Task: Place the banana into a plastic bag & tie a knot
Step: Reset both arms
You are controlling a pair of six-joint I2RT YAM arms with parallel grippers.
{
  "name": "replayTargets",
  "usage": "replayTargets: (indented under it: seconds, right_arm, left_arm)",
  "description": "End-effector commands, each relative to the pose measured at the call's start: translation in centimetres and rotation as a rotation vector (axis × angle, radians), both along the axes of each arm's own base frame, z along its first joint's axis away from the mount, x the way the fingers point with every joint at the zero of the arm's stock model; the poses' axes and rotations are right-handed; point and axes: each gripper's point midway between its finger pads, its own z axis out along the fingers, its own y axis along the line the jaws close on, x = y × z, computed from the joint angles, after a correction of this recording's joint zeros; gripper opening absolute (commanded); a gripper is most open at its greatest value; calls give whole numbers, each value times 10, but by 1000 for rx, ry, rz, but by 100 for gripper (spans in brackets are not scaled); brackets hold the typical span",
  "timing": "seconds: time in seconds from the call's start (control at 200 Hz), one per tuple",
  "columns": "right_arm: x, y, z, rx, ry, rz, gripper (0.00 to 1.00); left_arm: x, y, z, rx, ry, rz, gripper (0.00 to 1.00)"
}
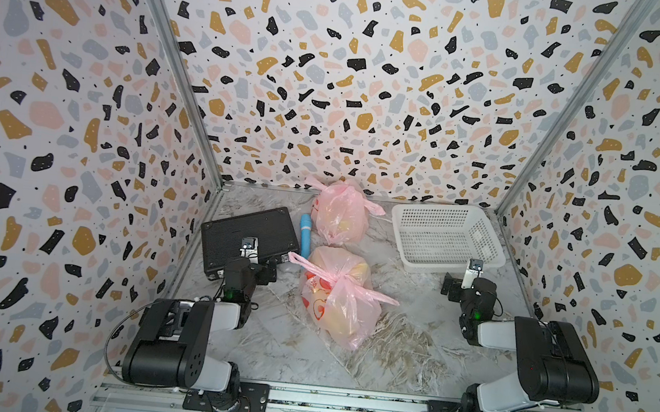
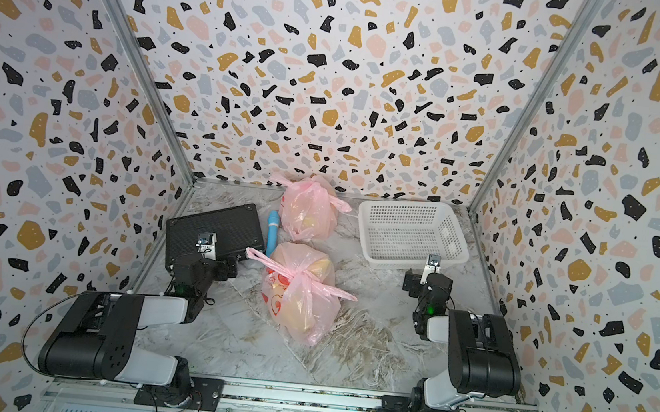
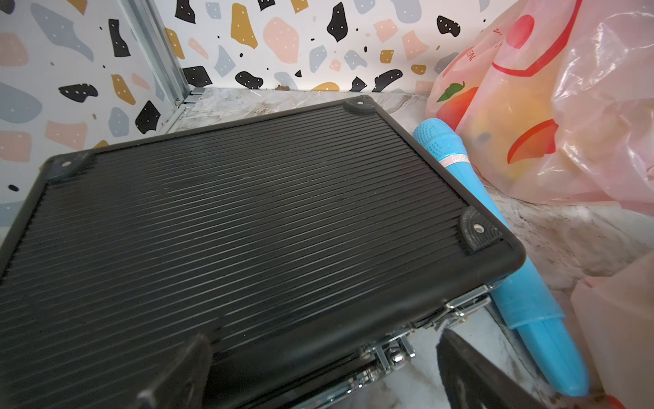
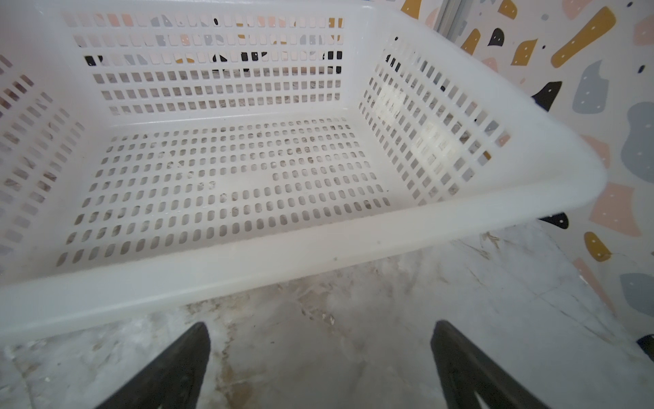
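Note:
Two pink plastic bags lie on the marble table in both top views. The near bag (image 1: pixel 335 299) (image 2: pixel 299 300) is knotted at its top, its handle ends sticking out sideways. The far bag (image 1: pixel 338 214) (image 2: pixel 306 213) (image 3: pixel 531 106) sits by the back wall. A yellow mass shows through each; the banana itself is not plainly visible. My left gripper (image 1: pixel 269 271) (image 3: pixel 322 368) is open, its fingers over the near edge of a black case, left of the near bag. My right gripper (image 1: pixel 451 288) (image 4: pixel 320 361) is open above bare table, right of that bag.
The black ribbed case (image 1: pixel 250 232) (image 3: pixel 230 230) lies at the left with metal latches facing me. A blue toy microphone (image 1: pixel 305 236) (image 3: pixel 523 290) rests between the case and the bags. A white perforated basket (image 1: pixel 455 268) (image 4: pixel 283 262) stands at the back right, nothing in it.

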Motion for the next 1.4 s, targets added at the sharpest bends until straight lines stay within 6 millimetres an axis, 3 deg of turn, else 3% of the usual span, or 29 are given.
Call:
replayTargets:
  seconds: [0.0,0.415,0.531,0.656,0.811,0.941,1.016,1.081,1.391]
  right_arm:
    - [2,0,6,10,-16,-5,100]
    - [1,1,7,14,-19,-2,100]
    - [-19,0,29,15,-121,-4,100]
    - [-27,-7,36,15,-168,-48,100]
    - [-21,-8,28,15,-135,-51,100]
    - [-10,-5,13,16,-92,-36,100]
    - [-3,1,7,15,-38,6,100]
    - [2,5,6,12,-19,26,100]
    - [1,5,5,14,-9,31,100]
  left_arm:
    - [4,6,13,-2,-56,31,99]
    - [4,5,16,1,-70,22,99]
    - [-17,7,37,-1,-186,39,99]
    - [-27,21,46,-6,-185,127,99]
    - [-23,23,39,-8,-180,135,99]
    - [-11,29,18,-12,-117,176,99]
    - [2,20,17,5,-108,111,99]
    - [0,17,13,-2,-45,99,99]
    - [1,16,15,-4,-77,94,99]
